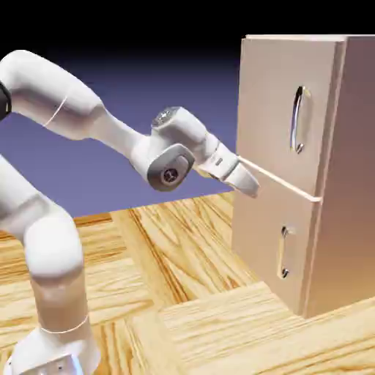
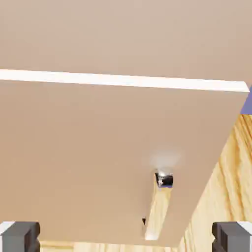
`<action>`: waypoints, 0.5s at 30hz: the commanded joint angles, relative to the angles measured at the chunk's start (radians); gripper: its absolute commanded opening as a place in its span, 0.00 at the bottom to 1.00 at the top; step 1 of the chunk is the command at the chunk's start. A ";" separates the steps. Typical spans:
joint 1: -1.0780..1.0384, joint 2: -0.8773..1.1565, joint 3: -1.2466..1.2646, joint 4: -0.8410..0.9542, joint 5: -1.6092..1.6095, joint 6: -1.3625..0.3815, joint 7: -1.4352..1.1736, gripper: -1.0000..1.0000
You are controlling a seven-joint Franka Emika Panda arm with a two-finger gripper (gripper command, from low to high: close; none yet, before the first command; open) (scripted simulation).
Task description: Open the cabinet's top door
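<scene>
Fingertips (image 2: pixel 19 237) of the grey two-finger tool (image 2: pixel 126 237) stand spread wide, holding nothing, before the tall beige-pink cabinet (image 1: pixel 289 172). Its flat beige top door (image 1: pixel 267 95), with a curved silver vertical handle (image 1: pixel 296 119), sits closed above the shorter lower door (image 1: pixel 256 227).

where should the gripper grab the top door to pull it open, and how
Best bet is the middle of the top door's handle, a curved upright metal bar set near the door's edge farther from the arm. Come from straight in front of the top door, with the gripper's fingers on either side of the bar, since its middle bows out from the panel and should leave room behind it.
</scene>
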 commanded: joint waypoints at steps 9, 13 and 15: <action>0.136 -0.036 -0.134 0.072 -0.391 -0.028 0.309 0.50; 0.196 -0.052 -0.194 0.103 -0.565 -0.040 0.447 0.50; 0.226 -0.060 -0.224 0.119 -0.652 -0.046 0.515 0.50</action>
